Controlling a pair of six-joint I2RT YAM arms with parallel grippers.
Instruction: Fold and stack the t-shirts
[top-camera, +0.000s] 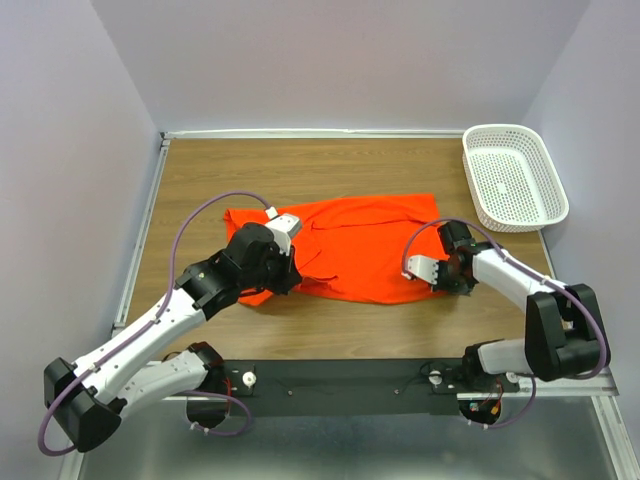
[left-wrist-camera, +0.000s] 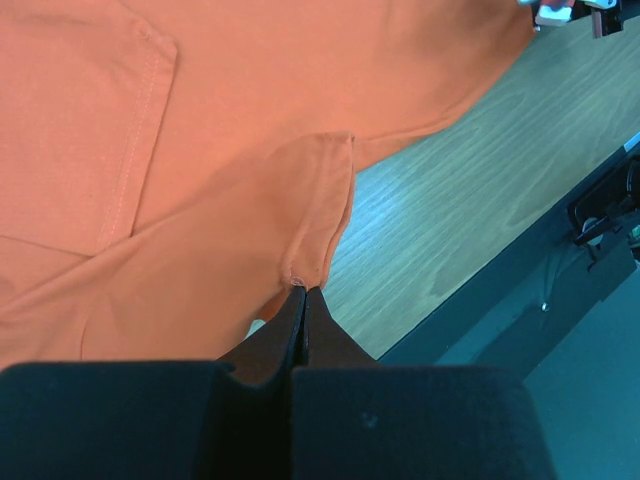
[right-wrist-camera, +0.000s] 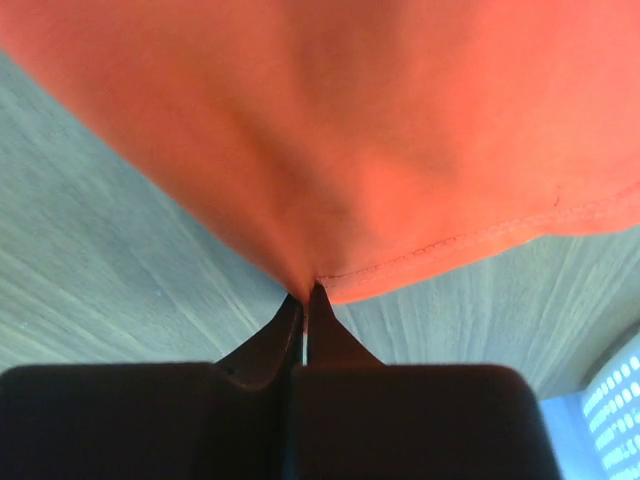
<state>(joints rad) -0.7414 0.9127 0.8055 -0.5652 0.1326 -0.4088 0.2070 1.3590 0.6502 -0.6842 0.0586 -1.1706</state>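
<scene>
Cloth fills most of what we see past our two tools. The orange-red t-shirt (top-camera: 350, 245) lies spread out on the brown wooden table (top-camera: 330, 330), between our two arms.

Our left gripper (left-wrist-camera: 303, 292) is pinched tight, with no gap between its two black fingers. At its tip it nips a small folded flap at the shirt's edge, where a stitched hem runs. The rest of the shirt spreads out ahead of that tip and off to its left. Bare table shows to its right.

Our right gripper (right-wrist-camera: 305, 292) is pinched tight too. Its tips meet on the shirt's stitched edge, and the cloth bunches into a little point right there. The shirt fills the space ahead of those tips, with table showing low on both sides.

A white basket (top-camera: 515, 175) full of small holes sits at the far right corner of the table. It is out past our right gripper and well apart from the shirt.
</scene>
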